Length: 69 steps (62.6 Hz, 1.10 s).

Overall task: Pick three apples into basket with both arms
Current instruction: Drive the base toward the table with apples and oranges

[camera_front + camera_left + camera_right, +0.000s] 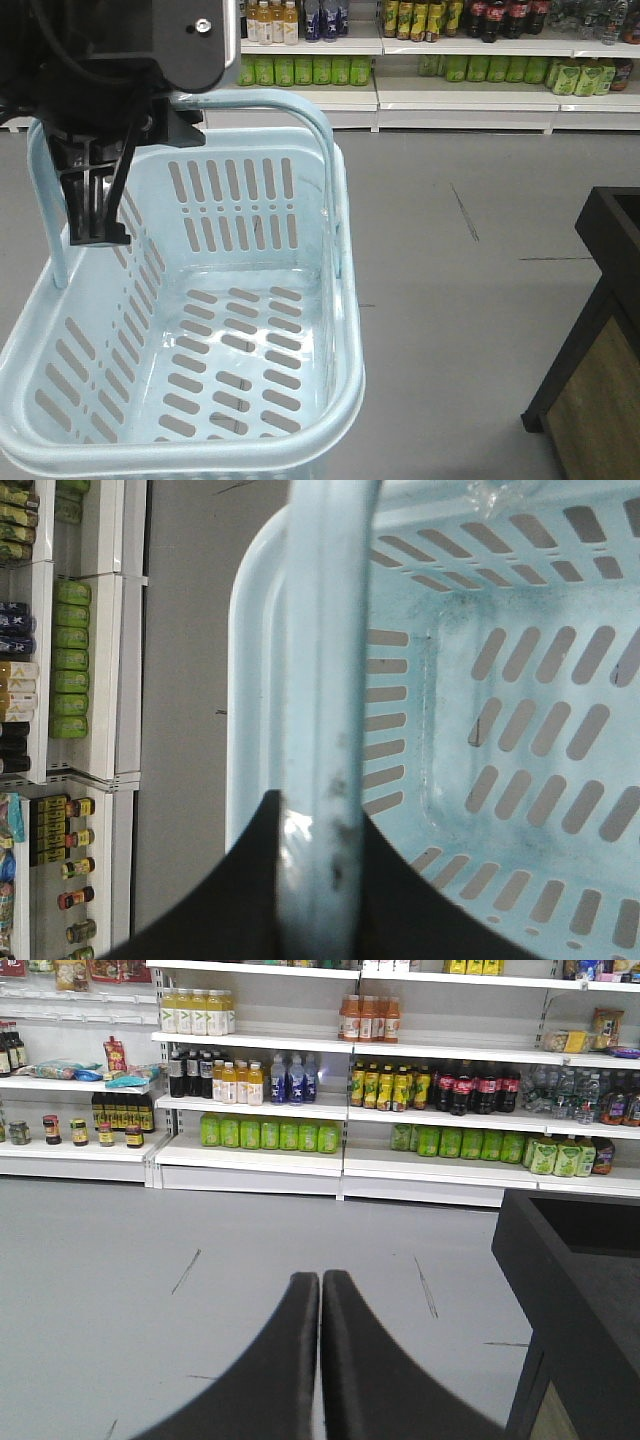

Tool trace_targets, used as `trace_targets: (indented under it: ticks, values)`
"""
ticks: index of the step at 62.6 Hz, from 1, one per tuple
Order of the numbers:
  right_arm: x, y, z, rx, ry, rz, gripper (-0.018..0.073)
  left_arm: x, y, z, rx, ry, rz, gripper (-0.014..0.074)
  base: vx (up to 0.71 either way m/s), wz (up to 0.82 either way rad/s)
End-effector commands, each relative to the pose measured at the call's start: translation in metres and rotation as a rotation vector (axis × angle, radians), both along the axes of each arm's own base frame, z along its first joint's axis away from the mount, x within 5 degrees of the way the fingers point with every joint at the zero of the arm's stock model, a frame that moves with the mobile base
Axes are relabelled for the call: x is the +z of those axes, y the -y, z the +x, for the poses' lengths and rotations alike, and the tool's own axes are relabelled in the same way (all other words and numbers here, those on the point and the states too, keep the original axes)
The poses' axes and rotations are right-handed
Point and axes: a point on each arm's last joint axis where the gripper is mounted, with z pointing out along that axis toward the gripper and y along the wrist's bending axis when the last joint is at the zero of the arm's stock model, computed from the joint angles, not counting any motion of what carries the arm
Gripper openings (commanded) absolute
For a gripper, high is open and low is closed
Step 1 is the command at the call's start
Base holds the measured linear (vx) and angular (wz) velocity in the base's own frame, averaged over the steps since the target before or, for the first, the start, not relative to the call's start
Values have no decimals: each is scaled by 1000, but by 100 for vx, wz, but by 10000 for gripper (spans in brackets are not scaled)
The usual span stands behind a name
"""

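One grey floor [130, 1280], marked with thin dark scuff lines, running back to the shelving.

One run of white shelving [250, 1165], several tiers, cut off at both ends in every view.

One dark counter [610, 330], black-framed with a wood-coloured side panel, at the right. Only a corner shows, and its top is partly in sight.

One basket [352, 370], pale blue plastic with slotted walls and bottom, seen from above in the front view. Its near rim shows just above the lower edge. Whether it rests on the floor cannot be told.

One left arm [60, 60], black and mostly cropped, at the upper left of the front view (it hides the top of the nearer hoop).

One hoop handle [320, 630], pale blue, with dark smudges near the grip.

One left pincer [318, 812], its black fingers closed against either side of that handle, pinching it.

One right pincer [320, 1278], fingers pressed together tip to tip with nothing between them, pointing over the floor toward the shelving.

Many bottles in rows:
- Green bottles [270, 1133] on the low tier.
- Dark bottles with red labels [480, 1090] above.
- Orange bottles [368, 1018] higher still.

All print on them is too small to read, so no brand can be made out.

Several small jars [80, 1130] on the left shelf, labels illegible.
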Motion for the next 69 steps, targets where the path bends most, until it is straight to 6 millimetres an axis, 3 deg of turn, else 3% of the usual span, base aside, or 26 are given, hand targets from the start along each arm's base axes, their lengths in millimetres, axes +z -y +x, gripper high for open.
trace_targets:
  ticks: [1, 69]
  values:
    - [3, 0, 0, 2, 77, -12, -8, 20, -7, -9, 3, 78, -73, -6, 11, 1]
    - [3, 0, 0, 2, 77, -12, -8, 20, -7, -9, 3, 78, -73, -6, 10, 1]
